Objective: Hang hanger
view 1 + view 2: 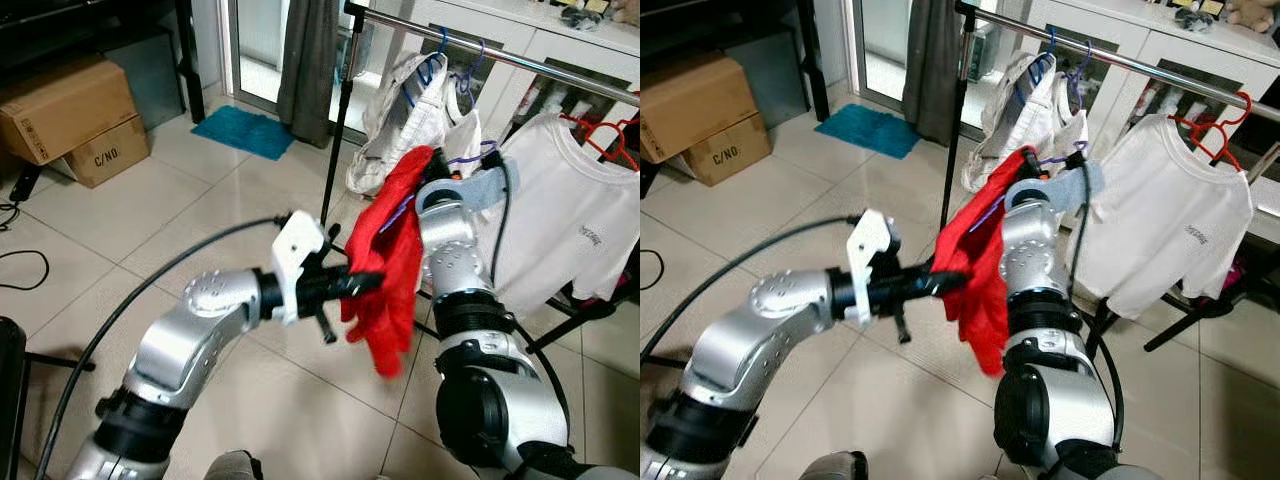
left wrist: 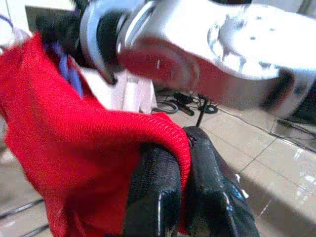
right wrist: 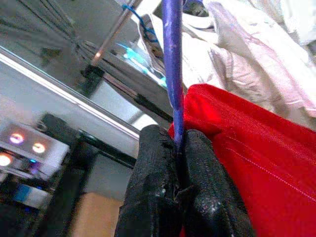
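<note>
A red garment [image 1: 395, 270] hangs on a purple hanger [image 3: 173, 74] held in front of the metal clothes rail [image 1: 520, 62]. My right gripper [image 3: 177, 163] is shut on the hanger's purple wire, raised just below the rail, with the red cloth draped against it. Reaching in from the left, my left gripper [image 1: 365, 283] is shut on the garment's knitted edge [image 2: 168, 133], which is pinched between its black fingers [image 2: 153, 197]. The hanger's hook is hidden from me.
On the rail hang a white T-shirt [image 1: 560, 230] on a red hanger [image 1: 605, 135] and a white garment [image 1: 410, 110] on blue hangers. The rack's upright pole [image 1: 338, 130] stands behind my left gripper. Cardboard boxes [image 1: 65, 105], a teal mat [image 1: 243, 130] and a grey curtain [image 1: 308, 60] lie beyond.
</note>
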